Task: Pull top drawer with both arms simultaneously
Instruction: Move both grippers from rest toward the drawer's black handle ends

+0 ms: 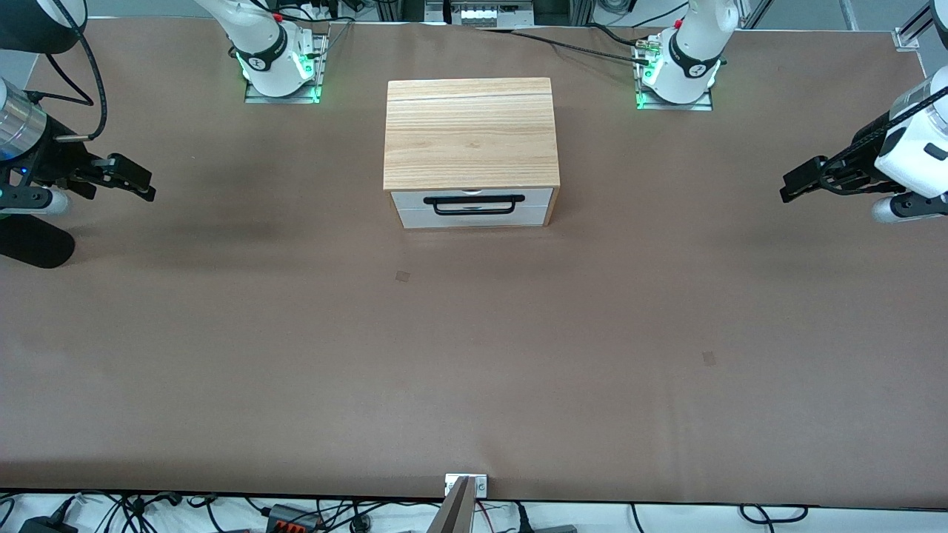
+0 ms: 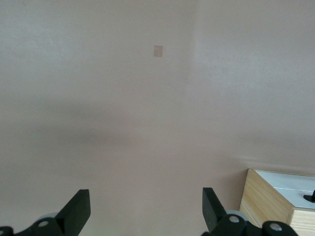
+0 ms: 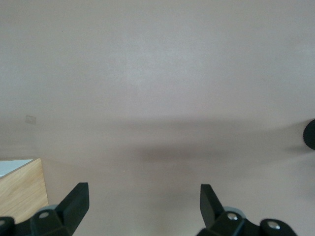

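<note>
Front view: top drawer (image 1: pixel 472 198) seemingly shut.

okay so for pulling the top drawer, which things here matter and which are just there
For the job: top drawer, shut; its black handle; left gripper and right gripper, both with jaws open, each over its own end of the table.

Just there: cabinet body; lower front panel; brown table.
</note>
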Available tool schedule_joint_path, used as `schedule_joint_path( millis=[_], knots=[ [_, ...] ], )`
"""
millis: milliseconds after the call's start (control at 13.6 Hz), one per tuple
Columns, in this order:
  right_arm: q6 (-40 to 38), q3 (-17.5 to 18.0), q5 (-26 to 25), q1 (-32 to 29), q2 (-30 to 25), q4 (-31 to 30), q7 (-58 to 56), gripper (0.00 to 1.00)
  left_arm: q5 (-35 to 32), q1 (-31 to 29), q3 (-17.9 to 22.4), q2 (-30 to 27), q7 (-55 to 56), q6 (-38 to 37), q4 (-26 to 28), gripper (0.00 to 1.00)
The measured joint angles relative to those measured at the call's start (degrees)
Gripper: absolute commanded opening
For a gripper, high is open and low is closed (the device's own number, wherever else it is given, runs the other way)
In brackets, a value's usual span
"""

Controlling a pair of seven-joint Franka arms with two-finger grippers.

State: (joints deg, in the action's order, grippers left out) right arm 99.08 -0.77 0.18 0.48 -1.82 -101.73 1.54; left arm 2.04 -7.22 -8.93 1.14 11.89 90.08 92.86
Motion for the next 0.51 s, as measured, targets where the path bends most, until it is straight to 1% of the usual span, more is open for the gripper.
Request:
schedule_joint_path(
  millis=[513],
  knots=[
    [-0.01,0.00,-0.01,-0.01,0.00,0.00,0.00,1.00,0.50,-0.07,0.16,0.06,0.00,0.00,0.00,1.00]
  ],
)
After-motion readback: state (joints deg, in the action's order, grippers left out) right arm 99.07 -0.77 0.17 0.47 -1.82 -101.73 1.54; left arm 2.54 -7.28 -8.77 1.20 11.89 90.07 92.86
